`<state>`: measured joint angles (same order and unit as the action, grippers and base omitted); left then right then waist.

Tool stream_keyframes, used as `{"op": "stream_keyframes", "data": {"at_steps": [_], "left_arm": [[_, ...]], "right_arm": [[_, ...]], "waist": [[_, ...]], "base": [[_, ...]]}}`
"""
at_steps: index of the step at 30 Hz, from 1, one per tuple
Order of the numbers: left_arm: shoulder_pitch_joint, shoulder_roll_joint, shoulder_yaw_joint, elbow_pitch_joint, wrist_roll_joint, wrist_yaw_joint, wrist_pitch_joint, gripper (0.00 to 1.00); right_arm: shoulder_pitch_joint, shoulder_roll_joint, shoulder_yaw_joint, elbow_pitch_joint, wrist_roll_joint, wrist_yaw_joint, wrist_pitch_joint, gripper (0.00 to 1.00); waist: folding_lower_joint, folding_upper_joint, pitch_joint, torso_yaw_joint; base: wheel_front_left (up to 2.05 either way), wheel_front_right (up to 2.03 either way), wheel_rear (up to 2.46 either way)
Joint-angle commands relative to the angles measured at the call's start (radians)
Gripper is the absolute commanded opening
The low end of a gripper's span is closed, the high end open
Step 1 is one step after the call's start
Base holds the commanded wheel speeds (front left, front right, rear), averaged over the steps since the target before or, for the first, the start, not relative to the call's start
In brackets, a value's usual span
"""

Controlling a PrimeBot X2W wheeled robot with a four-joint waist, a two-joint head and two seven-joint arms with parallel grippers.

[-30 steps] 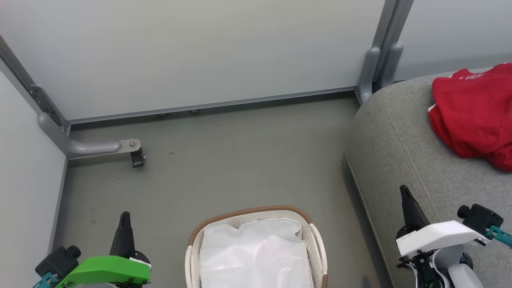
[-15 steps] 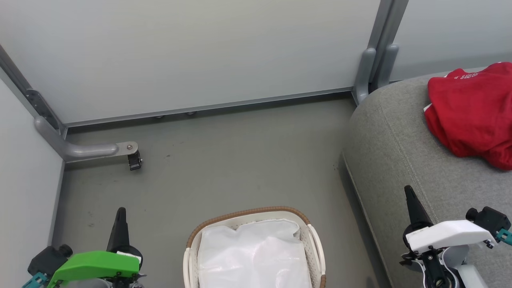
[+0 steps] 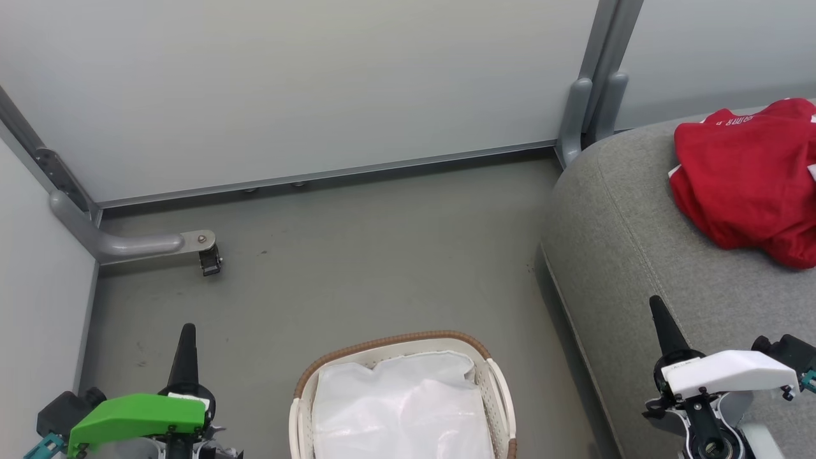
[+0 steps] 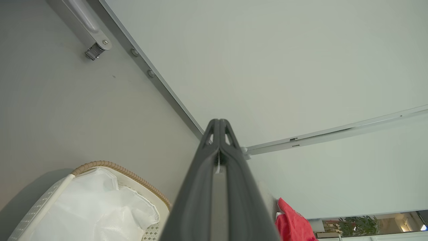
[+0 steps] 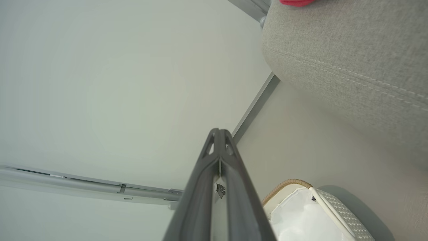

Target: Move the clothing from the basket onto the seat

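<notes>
Two grippers low at the near edge of the head view, fingers pointing far. Left gripper [image 3: 187,338], green housing, near left over the plain grey floor [image 3: 382,255]. Right gripper [image 3: 658,315], white housing, near right over the front of the seat. Long dark fingers on both pressed together at the tips with nothing between them. Confirmed in each wrist view: closed at the tips, empty.

Bright red soft fabric clothing [image 3: 746,185] with white trim and small white lettering, heaped on the large light grey woven upholstered seat [image 3: 637,255] at far right, well apart from both grippers. Reads as one heap, partly cut by the right frame edge. Cannot tell whether one garment or two.

Small oval cream-white perforated plastic basket [image 3: 395,340] with brown woven rim, on the floor at near centre, between the grippers and just left of the seat. Crumpled white fabric liner [image 3: 401,408] inside. No red in the visible part, but the near end is cut off by the bottom edge.

Step, as a judgement: transfer done or close to done, arms parked clear of basket and seat.

Next move, as a judgement: check the hidden near end of the basket. If red is there, open the fingers, reach down, pinch red fabric and not liner, lift clear of the rim, carry right and drop on the seat beside the heap. If none, nothing left to grab.
</notes>
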<state>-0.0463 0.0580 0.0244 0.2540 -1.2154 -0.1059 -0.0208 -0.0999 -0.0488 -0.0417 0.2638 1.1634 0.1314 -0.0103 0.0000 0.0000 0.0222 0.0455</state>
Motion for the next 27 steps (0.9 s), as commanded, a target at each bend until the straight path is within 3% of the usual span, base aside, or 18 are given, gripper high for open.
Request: {"op": "stream_keyframes", "data": {"at_steps": [1,27], "left_arm": [[-0.026,0.01,0.006,-0.011,-0.027,-0.007,0.005,0.0],[-0.049,0.008,0.043,-0.011,-0.228,-0.018,0.068,0.0]], "right_arm": [[-0.013,-0.007,-0.006,-0.012,0.026,-0.001,0.007,0.0],[-0.012,-0.008,-0.04,-0.017,0.251,-0.001,0.068,0.0]], "waist": [[0.0,0.0,-0.001,-0.001],[0.0,0.0,-0.009,-0.022]], "base": [[0.0,0.0,0.0],[0.0,0.0,0.0]]}}
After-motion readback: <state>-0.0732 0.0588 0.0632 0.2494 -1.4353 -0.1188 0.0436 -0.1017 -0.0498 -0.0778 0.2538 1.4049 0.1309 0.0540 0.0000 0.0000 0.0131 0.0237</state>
